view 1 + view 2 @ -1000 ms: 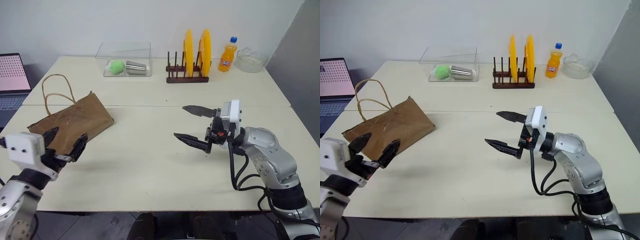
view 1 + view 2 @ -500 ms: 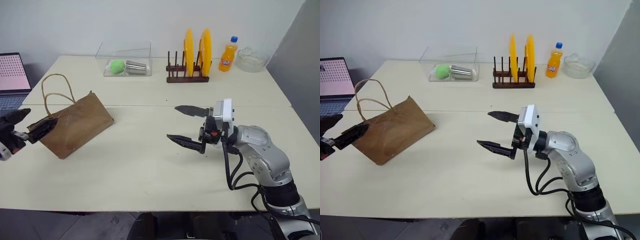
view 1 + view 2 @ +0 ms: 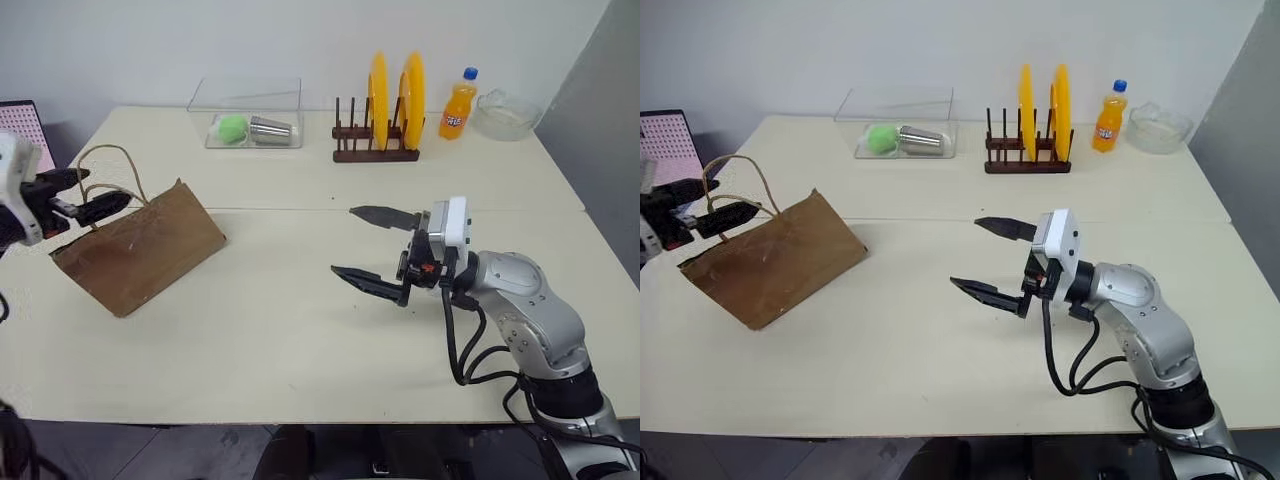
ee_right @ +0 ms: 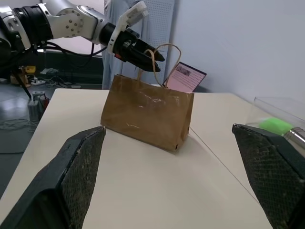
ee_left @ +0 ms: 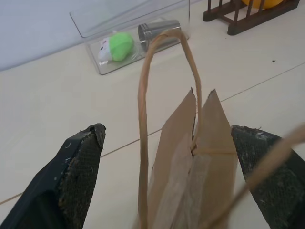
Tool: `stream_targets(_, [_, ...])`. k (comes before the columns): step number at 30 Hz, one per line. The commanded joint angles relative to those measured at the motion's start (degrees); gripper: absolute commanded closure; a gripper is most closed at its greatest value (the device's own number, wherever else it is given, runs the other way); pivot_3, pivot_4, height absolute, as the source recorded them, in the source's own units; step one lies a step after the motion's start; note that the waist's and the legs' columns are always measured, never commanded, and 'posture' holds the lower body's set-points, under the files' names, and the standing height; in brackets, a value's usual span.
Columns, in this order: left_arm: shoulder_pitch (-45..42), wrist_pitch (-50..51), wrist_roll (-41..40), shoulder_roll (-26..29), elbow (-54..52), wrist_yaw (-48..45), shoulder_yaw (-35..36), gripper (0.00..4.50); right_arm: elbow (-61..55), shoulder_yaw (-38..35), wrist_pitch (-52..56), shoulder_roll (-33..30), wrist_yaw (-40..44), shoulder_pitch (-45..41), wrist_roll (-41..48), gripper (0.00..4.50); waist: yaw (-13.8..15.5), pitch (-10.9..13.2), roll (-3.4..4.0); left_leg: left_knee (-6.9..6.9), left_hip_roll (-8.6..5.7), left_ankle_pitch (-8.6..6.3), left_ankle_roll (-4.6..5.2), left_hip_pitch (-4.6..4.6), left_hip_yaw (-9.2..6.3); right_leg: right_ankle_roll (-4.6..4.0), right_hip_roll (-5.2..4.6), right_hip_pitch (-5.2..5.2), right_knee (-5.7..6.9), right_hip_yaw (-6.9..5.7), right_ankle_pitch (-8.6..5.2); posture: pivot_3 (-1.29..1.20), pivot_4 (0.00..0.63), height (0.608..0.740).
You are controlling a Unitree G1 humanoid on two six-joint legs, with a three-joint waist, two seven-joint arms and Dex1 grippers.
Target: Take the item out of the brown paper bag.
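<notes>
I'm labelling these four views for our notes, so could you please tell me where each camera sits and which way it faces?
Left eye: on the head, looking down over the table; shows both arms, open left end effector at the brown paper bag.
Right eye: beside it, same scene; open right end effector at mid-table.
Left wrist: looks along its fingers at the bag's handles.
Right wrist: looks across the table at the bag and the left end effector.
Shared: all show the bag.
</notes>
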Motion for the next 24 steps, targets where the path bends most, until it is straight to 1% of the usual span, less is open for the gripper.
stream_targets(1, [-5.94, -3.84, 2.72, 0.32, 5.32, -2.27, -1.18, 0.05, -3.25, -1.28, 0.45, -0.64, -1.09, 0.25, 0.46, 0.0, -0.07, 0.0, -0.01, 0.01, 0.0, 0.0, 0.0, 0.0, 0.0, 0.0, 0.0, 0.0, 0.01, 0.0, 0.0, 0.0, 0.15, 0.74])
stream_targets(2, [-7.04, -4.44, 3.22, 0.23, 6.57, -2.82, -1.53, 0.05, -3.46, -1.33, 0.61, -0.73, -1.26, 0.35, 0.47, 0.0, -0.1, 0.0, -0.01, 0.01, 0.0, 0.0, 0.0, 0.0, 0.0, 0.0, 0.0, -0.01, 0.01, 0.0, 0.0, 0.0, 0.15, 0.74])
stream_targets(5, [-10.34, -6.17, 4.53, -0.13, 10.09, -4.44, -2.29, 0.58, -4.1, -1.39, 0.89, -1.14, -1.78, 0.68, 0.5, 0.0, -0.15, 0.0, -0.01, 0.0, 0.0, -0.01, 0.01, -0.02, 0.02, 0.0, 0.0, -0.01, -0.02, 0.0, 0.0, 0.0, 0.15, 0.74])
stream_targets(9, [-14.17, -7.25, 5.88, -0.24, 13.39, -7.15, -3.12, 1.79, -4.9, -1.57, 1.28, -1.66, -2.24, 1.14, 0.5, 0.0, -0.13, 0.0, -0.02, 0.01, -0.02, -0.01, 0.01, -0.04, 0.02, 0.01, 0.0, 0.0, -0.02, -0.01, 0.0, 0.0, 0.15, 0.74])
stream_targets(11, [-15.98, -7.76, 6.69, -0.01, 14.82, -8.58, -3.74, 2.47, -5.23, -1.66, 1.61, -1.99, -2.43, 1.25, 0.53, 0.0, -0.14, -0.01, -0.05, 0.03, -0.02, -0.01, 0.02, -0.04, 0.01, 0.02, 0.0, 0.0, -0.01, -0.01, 0.0, 0.0, 0.15, 0.74])
stream_targets(14, [-17.77, -8.58, 8.09, 0.06, 16.55, -10.44, -4.45, 3.35, -5.67, -1.73, 1.87, -2.33, -2.69, 1.46, 0.65, 0.0, -0.17, -0.01, -0.05, 0.05, -0.03, -0.01, 0.03, -0.03, 0.0, 0.02, 0.0, 0.01, 0.02, -0.02, -0.01, 0.0, 0.15, 0.74])
stream_targets(17, [-19.12, -9.16, 9.19, 0.04, 17.93, -11.9, -5.07, 4.35, -5.97, -1.74, 1.93, -2.5, -2.87, 1.64, 0.74, 0.0, -0.2, -0.01, -0.05, 0.07, -0.03, -0.01, 0.03, -0.02, 0.01, 0.02, 0.01, 0.01, 0.07, -0.02, -0.01, 0.0, 0.15, 0.74])
stream_targets(18, [-19.78, -9.3, 9.55, -0.04, 18.34, -12.47, -5.36, 4.47, -6.07, -1.75, 1.94, -2.54, -2.96, 1.69, 0.76, 0.0, -0.2, -0.01, -0.05, 0.08, -0.03, -0.01, 0.03, -0.02, 0.0, 0.02, 0.01, 0.0, 0.08, -0.02, -0.01, 0.0, 0.15, 0.74])
stream_targets(24, [-26.71, -9.82, 11.33, -1.9, 19.96, -15.61, -7.61, 4.47, -6.71, -1.65, 2.22, -2.78, -3.22, 1.87, 0.94, 0.0, -0.06, 0.04, -0.2, 0.2, -0.05, -0.01, 0.03, -0.01, -0.02, 0.04, 0.0, -0.03, 0.38, -0.04, -0.02, 0.0, 0.15, 0.74])
